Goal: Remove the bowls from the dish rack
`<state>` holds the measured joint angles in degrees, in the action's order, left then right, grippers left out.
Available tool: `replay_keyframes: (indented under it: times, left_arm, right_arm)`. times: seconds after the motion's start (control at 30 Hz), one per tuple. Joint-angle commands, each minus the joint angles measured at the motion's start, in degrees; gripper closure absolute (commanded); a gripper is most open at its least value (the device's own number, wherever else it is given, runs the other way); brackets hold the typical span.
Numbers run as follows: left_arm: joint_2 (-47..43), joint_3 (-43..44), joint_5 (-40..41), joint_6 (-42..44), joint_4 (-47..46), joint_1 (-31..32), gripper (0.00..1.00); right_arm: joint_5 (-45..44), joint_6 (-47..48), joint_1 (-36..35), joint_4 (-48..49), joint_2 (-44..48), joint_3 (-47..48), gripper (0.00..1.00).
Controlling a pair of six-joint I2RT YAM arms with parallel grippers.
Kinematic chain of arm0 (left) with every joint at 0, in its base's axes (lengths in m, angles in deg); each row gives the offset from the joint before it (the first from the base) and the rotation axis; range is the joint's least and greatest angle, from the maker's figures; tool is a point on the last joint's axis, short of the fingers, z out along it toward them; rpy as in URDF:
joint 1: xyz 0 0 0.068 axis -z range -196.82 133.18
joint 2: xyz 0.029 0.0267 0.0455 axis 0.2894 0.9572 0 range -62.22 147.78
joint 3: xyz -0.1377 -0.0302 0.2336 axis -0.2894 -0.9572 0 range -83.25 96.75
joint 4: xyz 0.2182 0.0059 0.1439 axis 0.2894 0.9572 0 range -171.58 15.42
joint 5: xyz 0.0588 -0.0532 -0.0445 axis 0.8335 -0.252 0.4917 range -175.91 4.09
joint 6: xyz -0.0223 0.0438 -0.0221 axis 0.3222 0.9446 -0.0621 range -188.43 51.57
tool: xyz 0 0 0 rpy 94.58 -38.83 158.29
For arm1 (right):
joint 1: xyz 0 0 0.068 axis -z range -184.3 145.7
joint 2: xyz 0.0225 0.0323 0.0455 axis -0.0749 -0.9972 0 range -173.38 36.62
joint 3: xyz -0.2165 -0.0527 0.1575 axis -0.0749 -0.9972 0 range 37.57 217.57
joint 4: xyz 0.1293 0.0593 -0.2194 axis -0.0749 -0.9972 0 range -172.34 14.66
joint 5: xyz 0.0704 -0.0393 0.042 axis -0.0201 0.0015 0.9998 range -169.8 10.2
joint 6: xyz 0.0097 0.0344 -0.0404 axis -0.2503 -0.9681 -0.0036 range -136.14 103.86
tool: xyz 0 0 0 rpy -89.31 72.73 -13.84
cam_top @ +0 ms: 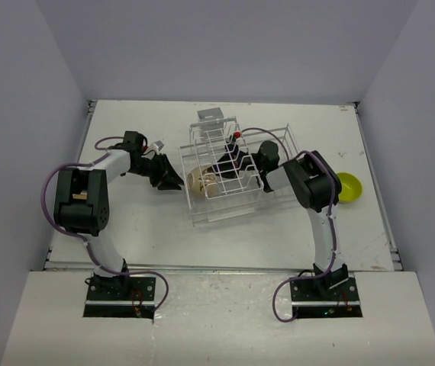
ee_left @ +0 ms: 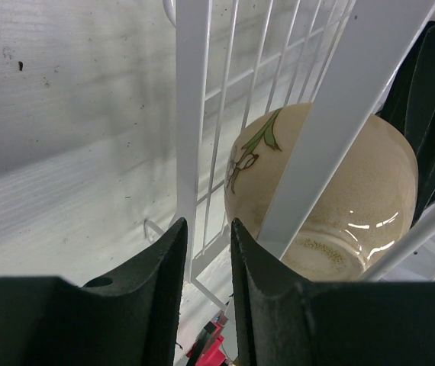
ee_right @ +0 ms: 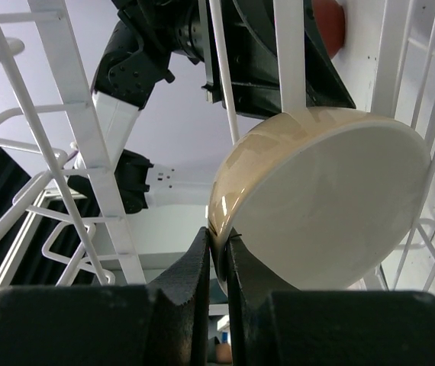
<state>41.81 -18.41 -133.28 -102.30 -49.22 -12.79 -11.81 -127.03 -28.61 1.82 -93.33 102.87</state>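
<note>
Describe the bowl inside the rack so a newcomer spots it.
Find the white wire dish rack on the table. In its left half a cream bowl stands on edge, its rim clamped in the jaws of the right gripper. Its painted green leaf sets it apart from the yellow bowl outside the rack.

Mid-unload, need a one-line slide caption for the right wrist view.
Right end effector pinches the rim of the cream bowl inside the white dish rack.

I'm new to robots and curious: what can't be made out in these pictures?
Top view: right gripper's hold on the bowl, masked by dish rack wires.
Left wrist view: whether left gripper touches the wire, too close to tell.
Right wrist view: red object, cut off by the top edge.
</note>
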Motion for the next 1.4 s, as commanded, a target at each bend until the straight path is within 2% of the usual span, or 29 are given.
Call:
replay_keyframes:
  times: [0.0,0.33,1.37]
  left_arm:
    - [-0.1,1.5,-2.1,0.5,-1.0,-0.1,0.7]
    - [-0.1,1.3,-2.0,0.6,-0.9,-0.1,0.7]
    - [0.1,1.8,-2.0,1.3,-0.3,-0.2,0.69]
  right_arm:
    - [1.7,0.0,1.0,17.4,3.9,-1.6,1.0]
    - [2.1,1.4,1.5,17.5,5.8,-4.1,1.0]
    - [6.1,0.2,4.8,17.1,8.7,-1.8,1.0]
